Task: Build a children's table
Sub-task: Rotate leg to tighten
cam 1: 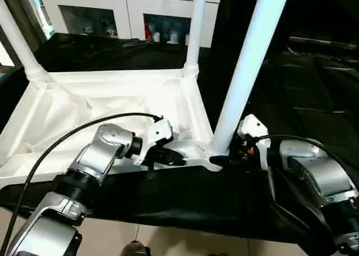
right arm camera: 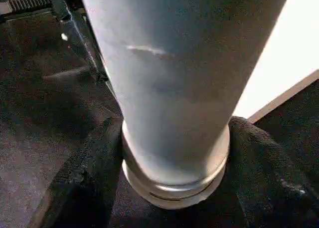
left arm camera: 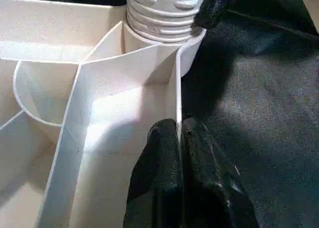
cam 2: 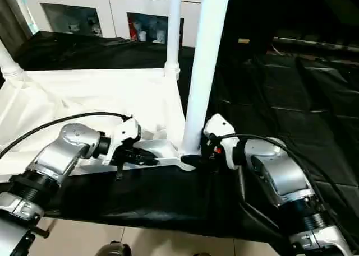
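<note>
Tabletop [cam 1: 112, 107] lies upside down on the black cloth; left gripper [left arm camera: 178, 138] pinches its wall; right gripper [right arm camera: 174, 158] clasps the five-o'clock corner leg [cam 1: 247, 65]; twist squarely, steadying the top.

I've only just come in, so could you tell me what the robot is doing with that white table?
The robot is putting together a children's table. The tabletop lies upside down on a black-covered surface, with legs standing in its two far corners. The left gripper pinches the tabletop's near side wall, steadying it. The right gripper is closed around the base of another leg, which stands upright at the near right corner socket.
</note>
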`<state>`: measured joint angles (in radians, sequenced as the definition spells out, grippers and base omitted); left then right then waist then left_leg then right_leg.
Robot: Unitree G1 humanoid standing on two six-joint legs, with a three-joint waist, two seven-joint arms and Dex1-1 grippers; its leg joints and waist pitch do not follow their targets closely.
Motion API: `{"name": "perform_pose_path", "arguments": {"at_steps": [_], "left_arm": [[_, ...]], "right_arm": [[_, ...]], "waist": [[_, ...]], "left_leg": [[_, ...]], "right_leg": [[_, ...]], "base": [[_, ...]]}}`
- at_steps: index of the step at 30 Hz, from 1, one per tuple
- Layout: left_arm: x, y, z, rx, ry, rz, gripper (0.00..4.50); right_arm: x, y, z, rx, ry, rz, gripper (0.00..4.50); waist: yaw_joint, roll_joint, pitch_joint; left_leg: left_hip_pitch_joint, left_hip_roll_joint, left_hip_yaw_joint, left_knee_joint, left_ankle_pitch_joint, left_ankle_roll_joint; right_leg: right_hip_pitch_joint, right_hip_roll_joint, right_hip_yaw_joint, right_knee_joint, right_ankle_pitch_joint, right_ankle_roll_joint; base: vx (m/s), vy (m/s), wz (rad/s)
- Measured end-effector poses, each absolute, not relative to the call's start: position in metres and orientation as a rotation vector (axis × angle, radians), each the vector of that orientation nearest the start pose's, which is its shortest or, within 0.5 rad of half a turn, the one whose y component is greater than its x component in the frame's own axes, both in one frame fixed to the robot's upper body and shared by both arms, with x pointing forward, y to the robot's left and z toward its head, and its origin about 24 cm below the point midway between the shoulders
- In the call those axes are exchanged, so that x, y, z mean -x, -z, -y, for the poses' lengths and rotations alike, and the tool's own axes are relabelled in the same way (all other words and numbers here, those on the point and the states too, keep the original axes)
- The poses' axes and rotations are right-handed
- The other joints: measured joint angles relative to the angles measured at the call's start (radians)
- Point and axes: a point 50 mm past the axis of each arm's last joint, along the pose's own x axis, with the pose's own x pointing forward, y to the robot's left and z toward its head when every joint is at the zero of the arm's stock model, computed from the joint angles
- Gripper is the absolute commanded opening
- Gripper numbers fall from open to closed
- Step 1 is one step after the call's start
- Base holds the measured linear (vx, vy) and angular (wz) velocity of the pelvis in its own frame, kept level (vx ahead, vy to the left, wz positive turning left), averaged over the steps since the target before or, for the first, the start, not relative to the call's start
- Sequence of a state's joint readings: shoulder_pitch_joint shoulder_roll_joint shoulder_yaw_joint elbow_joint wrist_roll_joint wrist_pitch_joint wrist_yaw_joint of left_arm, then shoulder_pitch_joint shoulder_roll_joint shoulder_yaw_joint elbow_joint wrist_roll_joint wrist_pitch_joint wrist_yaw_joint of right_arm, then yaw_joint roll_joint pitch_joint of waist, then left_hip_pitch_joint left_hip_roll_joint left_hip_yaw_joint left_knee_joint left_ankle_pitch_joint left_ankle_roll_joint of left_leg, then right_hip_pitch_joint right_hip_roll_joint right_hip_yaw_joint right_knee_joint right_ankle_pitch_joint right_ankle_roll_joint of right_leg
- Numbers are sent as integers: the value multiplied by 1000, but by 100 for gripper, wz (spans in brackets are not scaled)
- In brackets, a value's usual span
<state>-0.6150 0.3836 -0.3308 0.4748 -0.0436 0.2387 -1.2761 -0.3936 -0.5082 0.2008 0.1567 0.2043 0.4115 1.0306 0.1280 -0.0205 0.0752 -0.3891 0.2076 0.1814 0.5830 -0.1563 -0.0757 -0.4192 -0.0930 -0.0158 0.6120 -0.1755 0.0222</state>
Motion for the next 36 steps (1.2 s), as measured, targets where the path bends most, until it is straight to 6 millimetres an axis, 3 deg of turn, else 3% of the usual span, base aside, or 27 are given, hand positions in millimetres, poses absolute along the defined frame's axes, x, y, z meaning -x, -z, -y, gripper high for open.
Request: {"name": "perform_pose_path", "arguments": {"at_steps": [2, 5, 11, 16, 18, 21, 27, 31, 36], "left_arm": [[-314, -68, -121, -359, 1406, -473, 0], [-324, -66, -119, -353, 1286, -472, 0], [-346, -62, -85, -297, 1035, -457, 0], [-352, -62, -64, -276, 933, -449, 0], [-353, -62, -62, -274, 926, -449, 0], [-353, -62, -61, -278, 927, -446, 0], [-353, -63, -64, -298, 948, -434, 0], [-349, -64, -75, -315, 1020, -423, 0], [-344, -65, -91, -335, 1129, -429, 0]], "right_arm": [[-293, -71, 157, 191, -1082, -396, 274], [-304, -59, 149, 82, -898, -365, 274], [-338, -52, 130, -58, -464, -338, 274], [-351, -50, 116, -113, -284, -304, 274], [-352, -50, 115, -107, -274, -295, 274], [-352, -49, 116, -105, -272, -287, 343], [-352, -50, 117, -92, -324, -267, 390], [-344, -55, 137, 31, -483, -281, 434], [-330, -66, 150, 170, -715, -298, 444]], "waist": [[-3, -1, -1], [-17, -4, -3], [-38, -6, -4], [-39, -5, -5], [-38, -5, -5], [-37, -5, -5], [-38, -5, -5], [-35, -4, -4], [-24, -4, -4]], "left_leg": [[1, 0, 0, 1, 0, 0], [2, 0, 0, 3, 0, 0], [4, -1, -4, 6, 0, -1], [4, -1, -4, 4, 0, -1], [3, -1, -4, 3, 0, -1], [3, -1, -3, 2, 0, -1], [3, -1, -5, 2, 0, -1], [3, -1, -4, -3, 0, -1], [2, 0, -3, -5, 1, -1]], "right_leg": [[0, 0, 0, 1, 0, 0], [1, 0, 1, 3, 1, -1], [3, -1, 2, 1, 3, -3], [3, 0, 1, 0, 4, -5], [3, 0, 1, -1, 4, -4], [3, 0, 1, -1, 4, -4], [2, 0, 1, -2, 4, -4], [1, 0, 0, -2, 3, -2], [1, 1, -1, -2, 2, -1]], "base": [[0, 0, 0], [0, 0, 0], [0, 0, 0], [0, 0, 0], [0, 0, 0], [0, 0, 0], [0, 0, 0], [0, 0, 0], [0, 0, 0]]}}
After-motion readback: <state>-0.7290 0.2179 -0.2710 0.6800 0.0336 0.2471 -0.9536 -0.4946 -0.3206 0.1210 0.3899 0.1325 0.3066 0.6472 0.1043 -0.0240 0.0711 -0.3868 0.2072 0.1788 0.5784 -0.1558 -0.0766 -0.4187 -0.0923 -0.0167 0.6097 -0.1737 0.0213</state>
